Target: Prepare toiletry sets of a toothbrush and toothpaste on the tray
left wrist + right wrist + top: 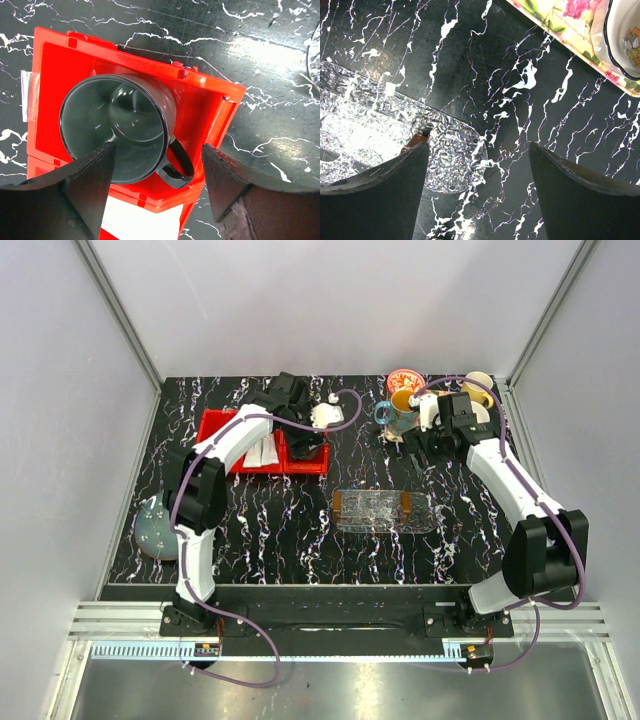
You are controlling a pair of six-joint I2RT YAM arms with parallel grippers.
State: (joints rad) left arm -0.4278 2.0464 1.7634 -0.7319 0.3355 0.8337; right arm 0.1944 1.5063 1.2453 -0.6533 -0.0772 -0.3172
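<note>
Starting at the right gripper (479, 146): holding its two dark fingers (380, 200) spread wide, gripping nothing, hanging over bare black marbled table (495, 60). Spotting the tray (445, 165) just down-left of that gap in the wrist view, hiding partly behind the finger on the picture's left. Showing clear, crinkly plastic, glinting hard under the light, rounded at the corner, with an orange-brown strip (417, 142) at the finger's edge. Switching to the overhead: lying flat mid-table, between the two arms, nearer the bases than the right gripper and to its left, apart from it, wearing an orange-brown band near each short end. Glimpsing a floral tray (555, 20) with a flowered mug (625, 40) on it, beyond the right gripper.

Moving over to the left gripper (158, 150): also gaping open, clamping nothing, hovering above a red bin (200, 110). Framing a dark mug (120, 130) in that bin, mouth toward the camera, handle toward the lower right; upright or leaning, cannot tell. Catching something flat and white (137, 220) in the neighbouring bin (215, 430), too unclear to name. Seeing the tray well apart from this gripper, off toward the near right in the overhead. Noting a grey dome (155, 530) by the table's left edge.
</note>
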